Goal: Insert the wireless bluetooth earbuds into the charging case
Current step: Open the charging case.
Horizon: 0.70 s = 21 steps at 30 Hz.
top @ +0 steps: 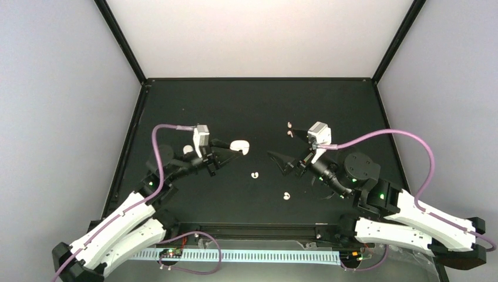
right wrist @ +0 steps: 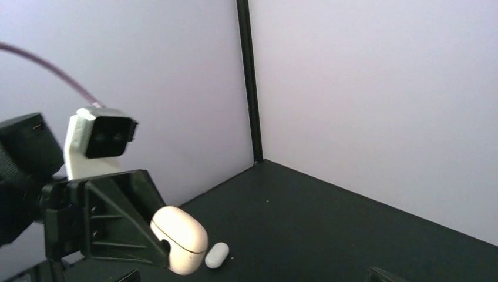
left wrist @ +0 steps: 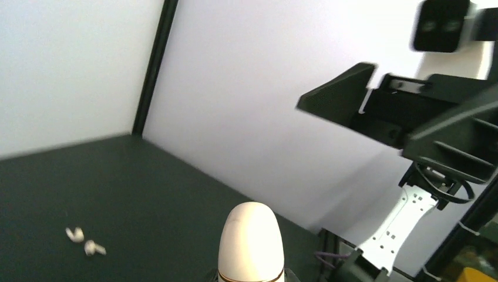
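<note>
Currently left gripper (top: 234, 147) clamps the white charging case (top: 239, 146) above the table (top: 246, 106). Right gripper (top: 277, 163) is spread wide, holding nothing. Earbuds (top: 255, 174) lie scattered on the table.

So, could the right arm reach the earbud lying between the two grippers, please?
Probably yes: the right gripper is open and looks empty, and the earbud lies in the open close beside it, with nothing between them.

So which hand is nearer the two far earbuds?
Right. The right hand hangs just nearside of the two earbuds; the left hand, holding the case, is farther off leftward.
</note>
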Available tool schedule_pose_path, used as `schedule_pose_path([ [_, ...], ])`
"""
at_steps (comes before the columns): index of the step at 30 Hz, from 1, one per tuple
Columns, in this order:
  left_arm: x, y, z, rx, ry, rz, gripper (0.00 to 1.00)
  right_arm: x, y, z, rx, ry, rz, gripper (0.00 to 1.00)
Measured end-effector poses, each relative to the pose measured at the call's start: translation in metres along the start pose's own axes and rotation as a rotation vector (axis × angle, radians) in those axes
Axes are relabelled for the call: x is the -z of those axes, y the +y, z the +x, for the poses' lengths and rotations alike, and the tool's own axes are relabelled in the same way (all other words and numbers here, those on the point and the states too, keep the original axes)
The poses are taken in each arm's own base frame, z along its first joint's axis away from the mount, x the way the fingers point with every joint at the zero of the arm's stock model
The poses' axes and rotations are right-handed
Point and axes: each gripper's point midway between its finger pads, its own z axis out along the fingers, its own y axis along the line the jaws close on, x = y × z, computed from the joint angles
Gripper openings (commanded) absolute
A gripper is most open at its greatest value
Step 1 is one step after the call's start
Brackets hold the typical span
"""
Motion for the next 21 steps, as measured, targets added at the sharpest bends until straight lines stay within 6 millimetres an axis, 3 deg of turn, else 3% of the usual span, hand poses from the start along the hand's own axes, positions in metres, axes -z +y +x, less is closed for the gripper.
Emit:
schedule_pose_path([
  [9, 0.021, -0.047, -0.035, -0.298, -0.197, 0.173, 0.02, -0.009, 0.003, -0.010, -0.126, -0.052, -0.046, 1.00],
  [16, 0.013, -0.074, -0.039, -0.442, -0.137, 0.321, 0.02, 0.000, 0.030, -0.008, -0.041, -0.005, -0.215, 1.00],
  [21, 0.004, -0.078, -0.021, -0.418, -0.053, 0.429, 0.02, 0.008, 0.038, 0.000, 0.027, 0.054, -0.273, 0.98],
])
